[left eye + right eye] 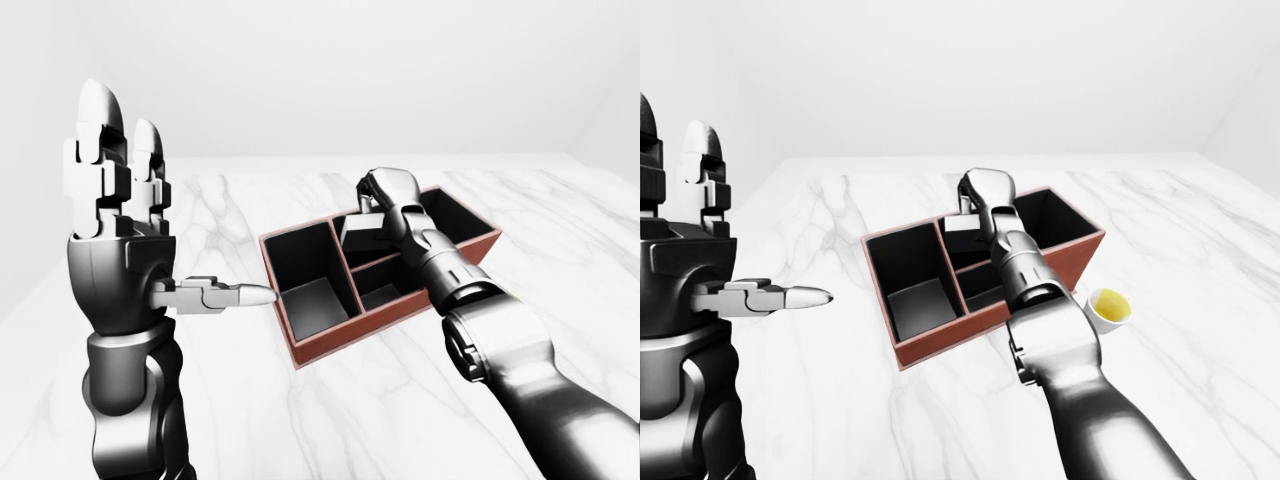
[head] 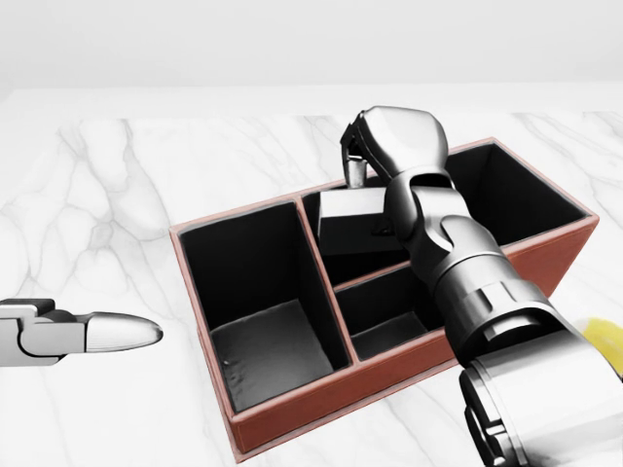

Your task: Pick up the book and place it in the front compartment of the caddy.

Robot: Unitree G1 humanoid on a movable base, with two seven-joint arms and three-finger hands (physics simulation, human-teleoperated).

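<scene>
The right hand (image 2: 375,146) is closed on the book (image 2: 352,221), its fingers curled over the book's top edge, and holds it above the caddy (image 2: 258,420). The book hangs roughly upright, a dark flat slab with its long edge running left to right in the head view, tilted a little. Its lower part dips below the rim of the upper middle compartment, the one just above the small lower middle compartment and to the right of the large left compartment. Whether it touches the compartment floor is hidden by the hand and forearm.

The left hand (image 1: 115,240) stands well apart at the left of the eye views, raised with fingers straight and spread, holding nothing; only one finger shows at the left edge of the head view. The right hand is plainly the working one.

The coming move turns on which cell counts as the front one. If it is the compartment the book already hangs in, the hand likely needs only to lower and let go; if it is the small cell nearer the bottom of the head view, the book must come toward the robot over the divider first.

A yellow cup (image 1: 1110,306) sits on the bench (image 2: 117,195) just right of the caddy.
</scene>
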